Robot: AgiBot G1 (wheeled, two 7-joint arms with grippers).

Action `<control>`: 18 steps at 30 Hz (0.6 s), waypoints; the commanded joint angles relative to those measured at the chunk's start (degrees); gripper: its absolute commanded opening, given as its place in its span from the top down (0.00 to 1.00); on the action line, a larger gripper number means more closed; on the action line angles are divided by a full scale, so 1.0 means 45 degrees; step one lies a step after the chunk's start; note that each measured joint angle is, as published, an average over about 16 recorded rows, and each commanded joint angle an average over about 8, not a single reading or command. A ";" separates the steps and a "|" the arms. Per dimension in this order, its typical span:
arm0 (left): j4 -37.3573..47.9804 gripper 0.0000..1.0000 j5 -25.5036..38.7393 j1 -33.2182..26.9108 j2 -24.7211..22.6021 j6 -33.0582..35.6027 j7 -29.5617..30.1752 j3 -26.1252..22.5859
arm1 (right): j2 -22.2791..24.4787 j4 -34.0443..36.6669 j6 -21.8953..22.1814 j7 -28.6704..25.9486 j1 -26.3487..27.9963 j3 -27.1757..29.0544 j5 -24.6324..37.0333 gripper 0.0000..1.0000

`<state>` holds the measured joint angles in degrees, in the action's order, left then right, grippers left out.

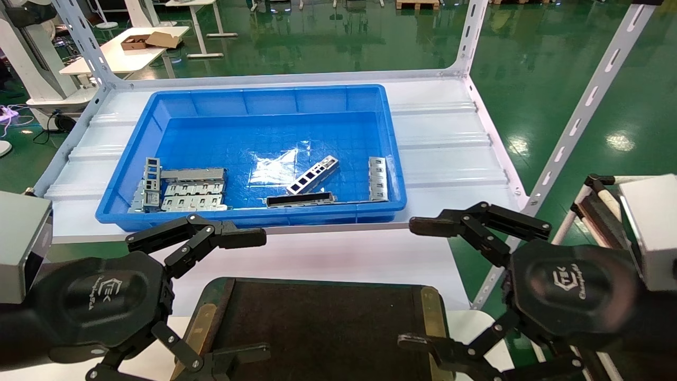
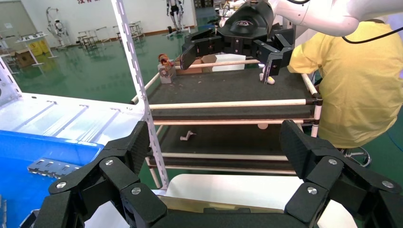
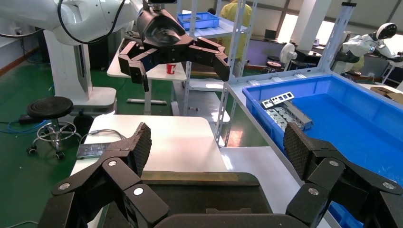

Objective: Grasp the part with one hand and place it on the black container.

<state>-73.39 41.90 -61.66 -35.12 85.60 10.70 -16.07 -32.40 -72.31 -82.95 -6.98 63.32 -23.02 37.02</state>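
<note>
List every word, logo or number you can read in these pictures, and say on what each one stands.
Left gripper: embossed logo and a line of script on its black housing, not readable.
Right gripper: the same logo and script, not readable.
Red characters on the far wall in the left wrist view: cut off, unreadable.

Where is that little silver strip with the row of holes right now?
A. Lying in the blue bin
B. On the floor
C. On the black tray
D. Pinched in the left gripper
A: the part lies on the floor of the blue bin; the black container holds nothing, and both the left gripper and the right gripper are open.
</note>
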 commanded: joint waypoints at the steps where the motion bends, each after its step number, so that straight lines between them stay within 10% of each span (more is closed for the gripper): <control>1: 0.0000 0.00 0.0000 0.0000 0.0000 0.0000 0.0000 0.0000 | 0.0000 0.0000 0.0000 0.0000 0.0000 0.0000 0.0000 0.00; 18: 0.0000 0.00 0.0000 0.0000 0.0000 0.0000 0.0000 0.0000 | 0.0000 0.0000 0.0000 0.0000 0.0000 0.0000 0.0000 0.00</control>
<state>-73.39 41.90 -61.66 -35.12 85.60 10.70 -16.07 -32.40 -72.31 -82.95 -6.98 63.32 -23.02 37.02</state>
